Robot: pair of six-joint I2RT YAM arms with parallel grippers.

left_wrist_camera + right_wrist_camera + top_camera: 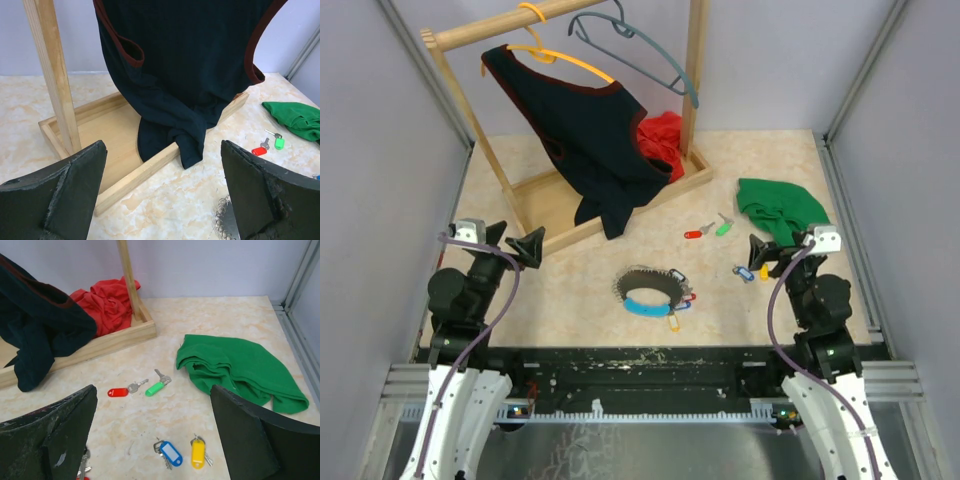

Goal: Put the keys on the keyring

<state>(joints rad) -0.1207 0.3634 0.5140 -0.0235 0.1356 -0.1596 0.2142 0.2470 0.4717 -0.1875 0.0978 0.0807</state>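
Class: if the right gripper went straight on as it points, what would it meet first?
Probably the back wall, passing above the keys on the table; depth is unclear.

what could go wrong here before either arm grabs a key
The blue key and yellow key lie flat and close together, so the open right gripper may nudge one while pinching the other. The keyring lies loose on the table and could slide when a key is pushed against it.
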